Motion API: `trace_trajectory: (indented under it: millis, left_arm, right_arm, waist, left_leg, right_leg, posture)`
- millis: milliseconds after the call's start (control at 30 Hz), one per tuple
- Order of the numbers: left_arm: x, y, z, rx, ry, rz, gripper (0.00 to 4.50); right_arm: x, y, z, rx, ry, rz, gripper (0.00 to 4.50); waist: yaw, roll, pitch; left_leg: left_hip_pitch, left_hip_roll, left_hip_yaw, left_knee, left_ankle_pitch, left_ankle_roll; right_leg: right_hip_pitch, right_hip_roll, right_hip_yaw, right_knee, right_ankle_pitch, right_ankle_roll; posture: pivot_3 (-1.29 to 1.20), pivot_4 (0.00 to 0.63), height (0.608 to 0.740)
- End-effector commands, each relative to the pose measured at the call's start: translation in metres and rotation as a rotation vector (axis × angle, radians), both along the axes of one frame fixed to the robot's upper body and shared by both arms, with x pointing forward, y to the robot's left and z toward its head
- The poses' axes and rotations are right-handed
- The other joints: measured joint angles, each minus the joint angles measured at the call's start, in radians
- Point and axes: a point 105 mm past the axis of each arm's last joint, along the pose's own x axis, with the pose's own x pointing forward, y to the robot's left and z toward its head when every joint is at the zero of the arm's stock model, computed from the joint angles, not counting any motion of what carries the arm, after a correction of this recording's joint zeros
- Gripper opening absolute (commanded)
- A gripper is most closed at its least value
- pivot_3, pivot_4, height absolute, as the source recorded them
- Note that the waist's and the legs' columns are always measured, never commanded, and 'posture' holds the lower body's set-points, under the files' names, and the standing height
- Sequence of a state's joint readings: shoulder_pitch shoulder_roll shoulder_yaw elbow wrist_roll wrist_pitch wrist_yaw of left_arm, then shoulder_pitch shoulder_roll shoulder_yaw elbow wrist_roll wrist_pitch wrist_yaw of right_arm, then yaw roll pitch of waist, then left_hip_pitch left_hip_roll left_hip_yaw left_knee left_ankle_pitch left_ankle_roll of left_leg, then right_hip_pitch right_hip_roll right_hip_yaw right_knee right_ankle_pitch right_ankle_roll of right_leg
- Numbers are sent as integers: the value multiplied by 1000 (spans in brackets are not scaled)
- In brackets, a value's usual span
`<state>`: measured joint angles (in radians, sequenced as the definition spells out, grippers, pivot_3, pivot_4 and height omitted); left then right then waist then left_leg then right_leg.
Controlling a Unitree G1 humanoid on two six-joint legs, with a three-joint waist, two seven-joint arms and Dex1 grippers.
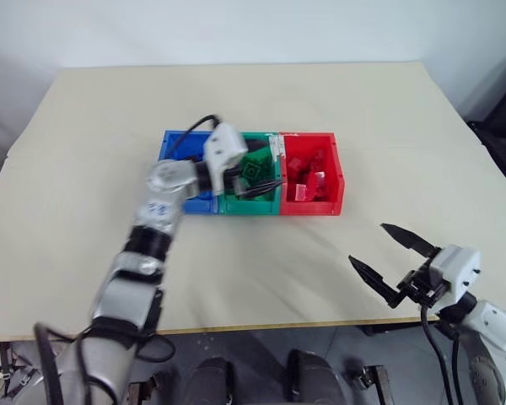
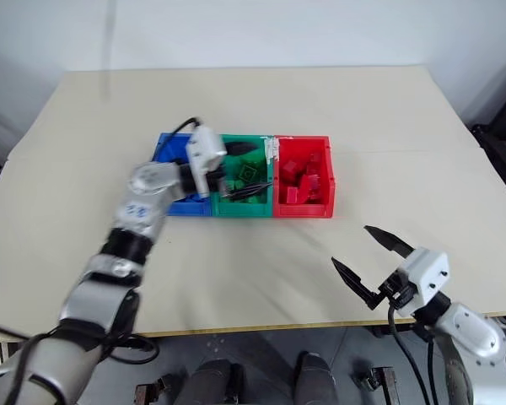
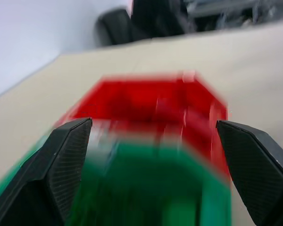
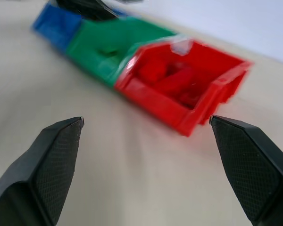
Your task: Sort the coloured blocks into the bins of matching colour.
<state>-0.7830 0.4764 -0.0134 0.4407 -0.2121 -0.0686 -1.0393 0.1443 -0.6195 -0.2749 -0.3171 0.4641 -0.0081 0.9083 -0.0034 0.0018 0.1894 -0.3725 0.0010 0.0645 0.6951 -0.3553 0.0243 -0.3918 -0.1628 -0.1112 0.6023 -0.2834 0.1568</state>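
Beige counter [image 1: 337, 101], bare apart from the bins [image 1: 251, 172] near its middle: blue, green, red joined in a row, left to right. Left gripper [image 1: 255, 175] hovers over the green bin, fingers spread wide, nothing between them. Right gripper [image 1: 394, 251] hangs above the near right part of the counter, well apart from the bins, jaws wide apart, empty. Green blocks [image 1: 255, 165] sit in the green bin, red blocks [image 1: 305, 179] are piled in the red bin; blue bin's inside mostly hidden by the left arm. No loose blocks on the counter, so sorting looks about done. Blocks likely light, hard, smooth plastic, not fragile; best pinched across two flat sides, not the studded top. Bins look rigid and light, may slide if bumped.
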Motion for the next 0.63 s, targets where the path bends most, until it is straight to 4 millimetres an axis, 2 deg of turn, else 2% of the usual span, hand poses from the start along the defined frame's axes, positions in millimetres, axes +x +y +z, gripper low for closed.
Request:
trace_trajectory:
  millis: [33,100,167,267,400,633]
  left_arm:
    - [-33,40,16,-2,-49,22,4481]
    - [-49,62,7,14,-21,66,4481]
    - [-71,93,-16,49,35,161,4481]
    - [-93,113,-41,77,120,233,4481]
    - [-102,118,-59,125,151,293,4481]
    - [-88,108,-58,65,85,343,4481]
  right_arm:
    - [4,-5,0,-58,52,132,4500]
    - [5,-5,-3,-108,89,202,4500]
    - [11,-5,-3,-143,107,266,4500]
    - [17,-8,-3,-167,119,315,4500]
    - [18,-13,-4,-195,126,356,4500]
    - [26,-28,-3,-173,124,285,4500]
  waist:
    - [1,0,0]
    - [10,0,0]
    - [13,0,0]
    - [19,0,0]
    - [34,0,0]
    - [27,1,0]
  left_leg:
    - [0,0,0,0,0,0]
    - [0,0,-3,1,0,0]
    - [0,1,-4,2,-1,1]
    - [2,3,-5,2,-2,1]
    - [1,3,-6,4,-2,1]
    - [2,-1,-7,3,-2,1]
  right_leg:
    - [0,0,0,0,0,0]
    - [1,-1,0,0,0,0]
    - [2,-1,-1,0,0,0]
    - [2,-2,0,0,0,0]
    - [4,-2,-2,0,0,0]
    - [4,-2,-2,0,0,0]
  posture:
    - [0,150,740]
    - [0,150,740]
    - [0,150,740]
    - [0,150,740]
    - [0,150,740]
    - [0,150,740]
